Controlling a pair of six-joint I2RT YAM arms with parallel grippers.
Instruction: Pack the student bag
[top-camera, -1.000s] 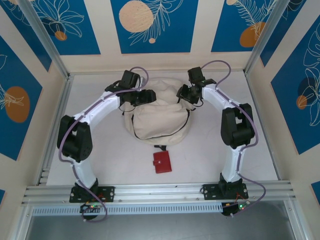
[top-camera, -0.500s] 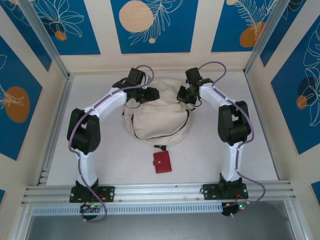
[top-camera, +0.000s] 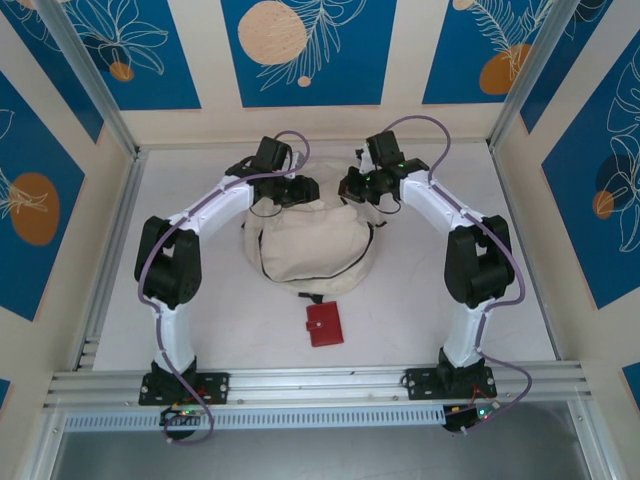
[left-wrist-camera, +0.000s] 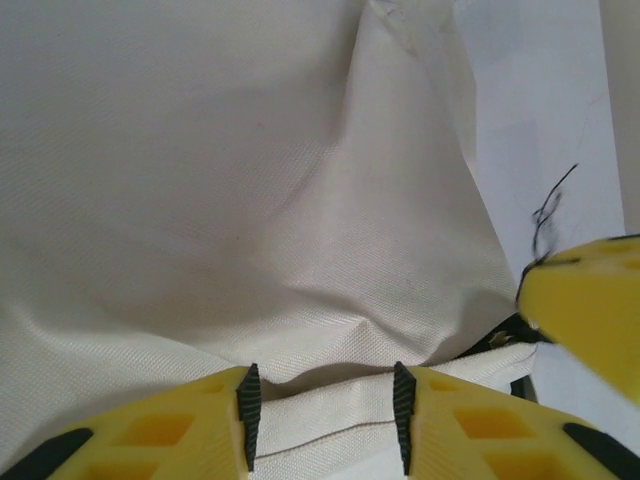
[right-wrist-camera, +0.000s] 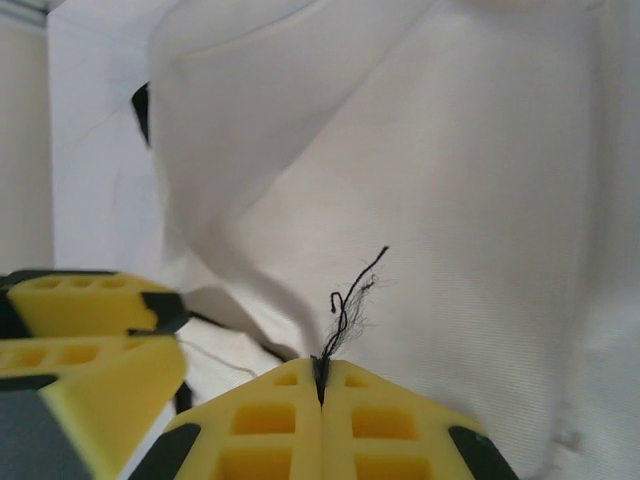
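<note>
The student bag (top-camera: 315, 250) lay mid-tabletop (top-camera: 410, 300), with a red wallet (top-camera: 323, 325) just in front of it. At the bag's far rim the right pincer (right-wrist-camera: 320, 375) was clamped together on a black thread (right-wrist-camera: 350, 295), its end poking out. The left pincer (left-wrist-camera: 322, 400) stood apart astride a fold (left-wrist-camera: 320, 375), probably to spread the opening.

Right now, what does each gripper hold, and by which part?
Right gripper pinches the backpack by a frayed black thread; left gripper only straddles its fabric.
</note>
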